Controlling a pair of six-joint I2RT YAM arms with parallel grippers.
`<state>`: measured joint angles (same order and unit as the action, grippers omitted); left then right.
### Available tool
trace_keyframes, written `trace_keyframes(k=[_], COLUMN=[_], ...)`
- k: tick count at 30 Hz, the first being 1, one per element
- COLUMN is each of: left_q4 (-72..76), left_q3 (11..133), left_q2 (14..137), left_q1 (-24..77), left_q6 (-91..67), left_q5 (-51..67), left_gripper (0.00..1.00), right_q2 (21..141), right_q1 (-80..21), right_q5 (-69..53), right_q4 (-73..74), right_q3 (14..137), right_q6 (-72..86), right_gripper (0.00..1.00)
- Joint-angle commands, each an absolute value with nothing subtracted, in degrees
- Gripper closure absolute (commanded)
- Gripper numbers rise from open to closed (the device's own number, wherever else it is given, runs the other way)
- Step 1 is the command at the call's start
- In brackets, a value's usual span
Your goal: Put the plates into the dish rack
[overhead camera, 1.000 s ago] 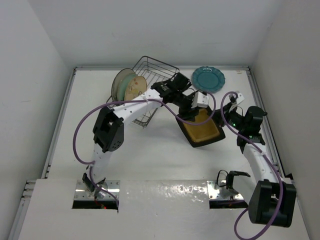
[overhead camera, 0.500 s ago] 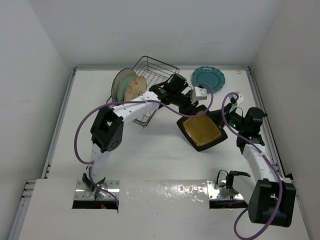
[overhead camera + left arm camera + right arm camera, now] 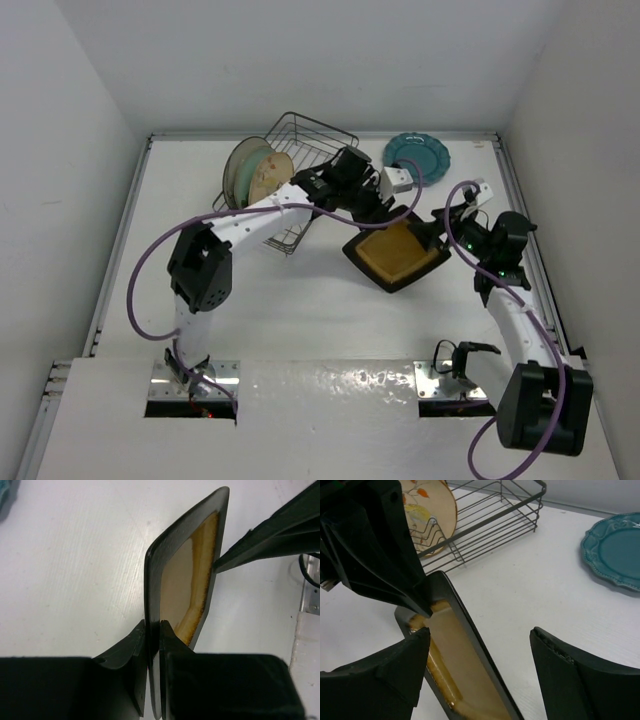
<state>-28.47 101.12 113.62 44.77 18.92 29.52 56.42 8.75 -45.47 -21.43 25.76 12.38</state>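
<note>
The square amber plate [image 3: 397, 256] with its dark rim hangs tilted above the table between the two arms. My left gripper [image 3: 372, 218] is shut on its rim; the left wrist view shows both fingers pinching the edge of the plate [image 3: 184, 580] at my left gripper [image 3: 152, 630]. My right gripper [image 3: 437, 232] is open, its jaws standing wide on either side of the plate's other edge [image 3: 457, 655], as the right gripper [image 3: 479, 632] shows up close. The dish rack [image 3: 312, 150] holds a cream floral plate [image 3: 268, 177] and a pale aqua plate [image 3: 240, 168] upright.
A scalloped teal plate [image 3: 417, 157] lies flat at the back right, also the teal plate [image 3: 615, 550] in the right wrist view. The wire rack [image 3: 490, 520] sits tilted behind the cream plate [image 3: 427, 515]. White walls ring the table.
My left gripper has shut on the amber plate's rim and my right gripper has opened and let go of it. The plate has shifted slightly left and changed its tilt.
</note>
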Motion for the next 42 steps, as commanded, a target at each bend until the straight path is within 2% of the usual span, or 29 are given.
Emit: trace_keyframes(k=[1, 5, 10, 18, 24, 31, 42], left_q4=[-24.79, -23.03, -23.2, -23.91, -25.22, -26.72, -25.23], left_q3=[101.69, 102.04, 103.01, 106.16, 114.07, 123.57, 110.75], left_q2=[108.38, 104.77, 102.66, 102.13, 100.29, 98.27, 85.52], left_q1=[45.0, 45.0, 44.82, 44.82, 43.68, 42.63, 36.74], left_q6=[16.79, 14.6, 12.57, 11.95, 12.04, 18.1, 22.76], left_q5=[23.83, 16.45, 12.48, 7.22, 0.27, -13.51, -21.97], left_gripper=[1.0, 1.0, 1.0, 1.0, 1.0, 1.0, 1.0], right_q2=[53.71, 49.76, 45.8, 44.65, 44.56, 45.0, 46.14], right_q1=[8.53, 8.53, 8.53, 8.61, 8.61, 8.61, 8.61], right_q5=[-41.41, -26.94, -19.87, -18.81, -18.72, -18.98, -20.04], right_q4=[-22.59, -18.02, -16.61, -13.89, -12.74, -13.27, -14.41], right_q3=[28.3, 29.79, 30.15, 29.8, 29.44, 28.3, 26.72], right_q6=[12.66, 12.74, 13.27, 12.57, 11.95, 12.39, 12.74], right_gripper=[0.2, 0.19, 0.17, 0.17, 0.17, 0.17, 0.17])
